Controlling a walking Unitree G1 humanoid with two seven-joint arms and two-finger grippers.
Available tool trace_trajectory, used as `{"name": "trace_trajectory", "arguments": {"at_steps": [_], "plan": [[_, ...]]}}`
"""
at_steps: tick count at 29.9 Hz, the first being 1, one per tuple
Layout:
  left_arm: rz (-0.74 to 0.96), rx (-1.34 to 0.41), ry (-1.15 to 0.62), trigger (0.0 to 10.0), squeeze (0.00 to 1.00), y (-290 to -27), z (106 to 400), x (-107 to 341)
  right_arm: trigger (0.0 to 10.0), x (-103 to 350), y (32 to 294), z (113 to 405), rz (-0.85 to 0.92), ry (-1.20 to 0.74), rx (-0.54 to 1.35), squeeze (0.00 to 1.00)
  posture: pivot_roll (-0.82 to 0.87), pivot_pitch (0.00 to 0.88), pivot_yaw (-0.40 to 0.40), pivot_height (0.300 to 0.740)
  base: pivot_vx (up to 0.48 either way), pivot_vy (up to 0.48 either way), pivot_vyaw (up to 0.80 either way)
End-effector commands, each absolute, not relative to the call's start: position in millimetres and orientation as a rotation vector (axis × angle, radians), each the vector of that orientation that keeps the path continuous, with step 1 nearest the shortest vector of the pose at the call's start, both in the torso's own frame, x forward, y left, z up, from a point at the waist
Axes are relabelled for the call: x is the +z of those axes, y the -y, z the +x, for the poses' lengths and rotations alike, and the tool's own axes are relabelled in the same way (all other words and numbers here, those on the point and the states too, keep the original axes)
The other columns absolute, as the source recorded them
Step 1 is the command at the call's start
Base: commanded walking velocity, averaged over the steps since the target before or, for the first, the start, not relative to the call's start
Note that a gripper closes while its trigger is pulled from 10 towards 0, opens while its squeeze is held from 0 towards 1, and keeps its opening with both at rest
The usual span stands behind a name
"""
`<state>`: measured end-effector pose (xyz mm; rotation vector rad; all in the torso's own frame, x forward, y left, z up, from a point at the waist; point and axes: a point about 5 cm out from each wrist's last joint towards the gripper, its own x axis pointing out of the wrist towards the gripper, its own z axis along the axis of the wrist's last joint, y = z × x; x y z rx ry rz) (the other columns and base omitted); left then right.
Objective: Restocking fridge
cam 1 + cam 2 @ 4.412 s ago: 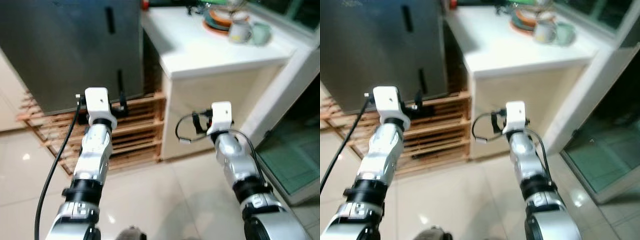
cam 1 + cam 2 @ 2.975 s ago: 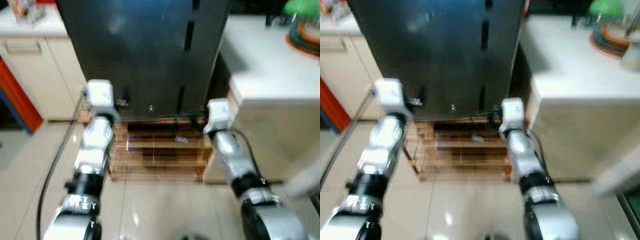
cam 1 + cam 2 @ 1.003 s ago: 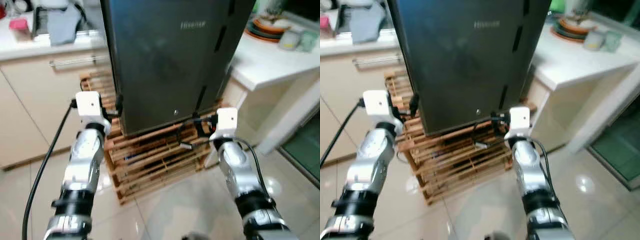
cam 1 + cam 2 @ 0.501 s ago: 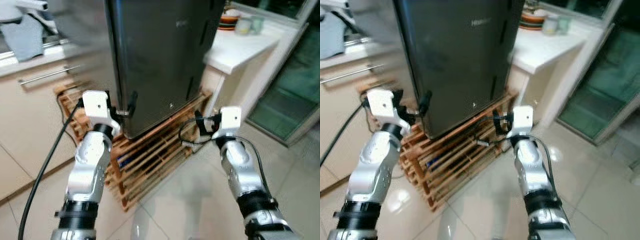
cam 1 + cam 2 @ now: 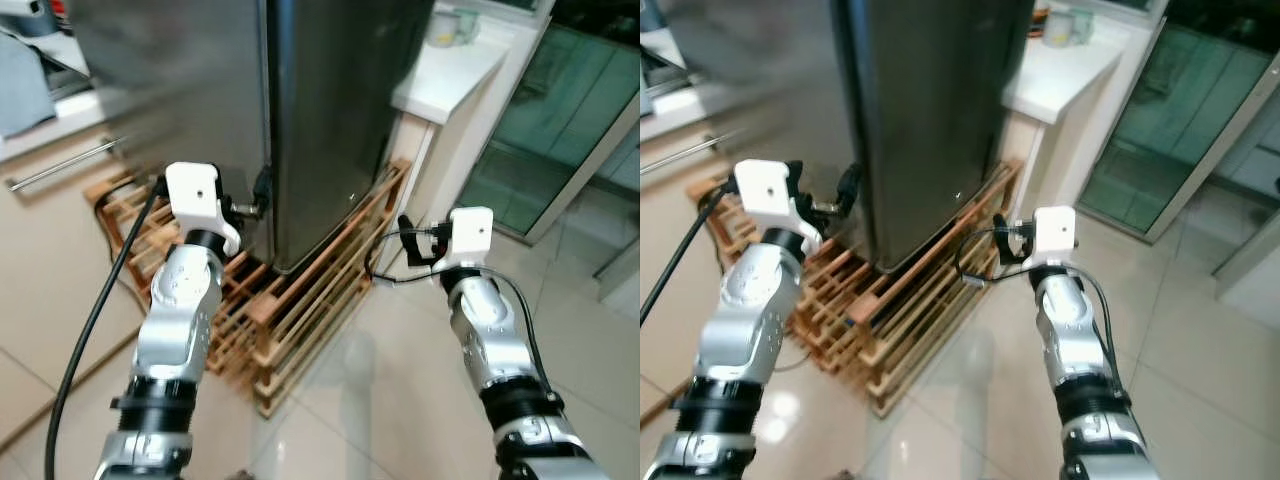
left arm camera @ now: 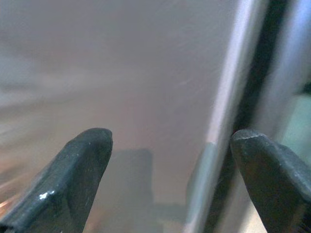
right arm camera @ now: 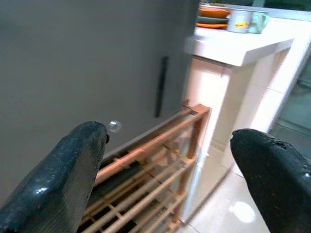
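My left gripper point(image 6: 167, 170) stood wide open with nothing between its fingers point(image 6: 73, 179), raised close to the fridge point(image 5: 330, 110) at its near corner. The spread made sense to me as readiness: the dark seam point(image 6: 257, 97) where door met body lay between my fingertips, toward the one at 3 o'clock, so I judged I was lining up to catch the door's edge.

My right gripper point(image 7: 170, 170) was just as wide and just as empty. It hung lower and stood clear of the fridge, looking past its dark front face toward the handle slot point(image 7: 160, 87) at 12 o'clock. I read that arm as held in reserve, out of the way of a door that would have to swing.

The fridge filled the upper middle of my head view, roughly 11 to 1 o'clock, doors shut, standing on a wooden rack point(image 5: 300, 300) that kept it off the tiled floor point(image 5: 380, 400). At 2 o'clock a white counter point(image 5: 450, 75) butted against it, with a mug point(image 5: 447, 27) and what looked like stacked dishes point(image 7: 214, 14) on top; I saw nothing in reach that I could call stock. A glass door point(image 5: 530, 130) lay further round at 2 to 3 o'clock. By my reckoning the restocking had barely started, with opening the fridge the step in hand.
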<state>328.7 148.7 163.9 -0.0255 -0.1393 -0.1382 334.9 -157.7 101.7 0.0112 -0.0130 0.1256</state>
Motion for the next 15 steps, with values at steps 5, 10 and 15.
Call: {"name": "trace_trajectory", "arguments": {"at_steps": [5,10,15], "plan": [[-0.05,-0.109,0.039,10.0,0.0,-147.4,337.9,149.7,10.0,110.2,164.1,338.4,0.032,0.041,0.1,0.29,0.0,0.0,-0.035,0.74,0.0,0.0,0.0],[-0.026,-0.145,0.032,10.0,0.0,-142.7,338.9,147.3,10.0,111.4,163.9,339.9,0.043,0.046,0.088,0.29,-0.03,0.0,-0.025,0.74,0.0,0.0,0.0],[-0.024,-0.16,0.028,10.0,0.0,-138.7,338.6,145.2,10.0,109.1,159.6,341.1,0.064,0.043,0.087,0.29,-0.06,0.0,-0.013,0.74,0.0,0.0,0.0]]}}
